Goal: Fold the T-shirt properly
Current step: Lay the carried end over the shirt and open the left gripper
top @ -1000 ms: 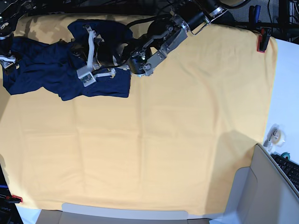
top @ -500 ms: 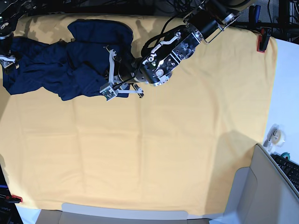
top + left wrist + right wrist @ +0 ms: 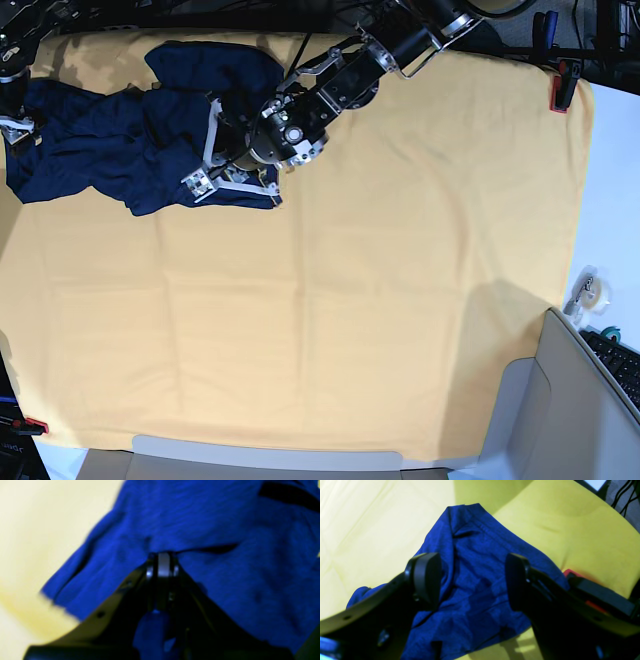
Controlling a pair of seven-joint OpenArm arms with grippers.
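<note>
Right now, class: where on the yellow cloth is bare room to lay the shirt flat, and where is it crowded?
Free: the yellow cloth from the T-shirt to the near edge, right to the red clamp. Crowded: the far left corner, with the shirt and both arms.

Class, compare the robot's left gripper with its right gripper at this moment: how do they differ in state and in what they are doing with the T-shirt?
The left gripper is shut, its jaws holding none of the T-shirt; the right gripper is open and grips nothing. In its wrist view the left gripper's picture is blurred, while the right gripper's is sharp. Both hang over the navy fabric lying crumpled on the yellow cloth.
</note>
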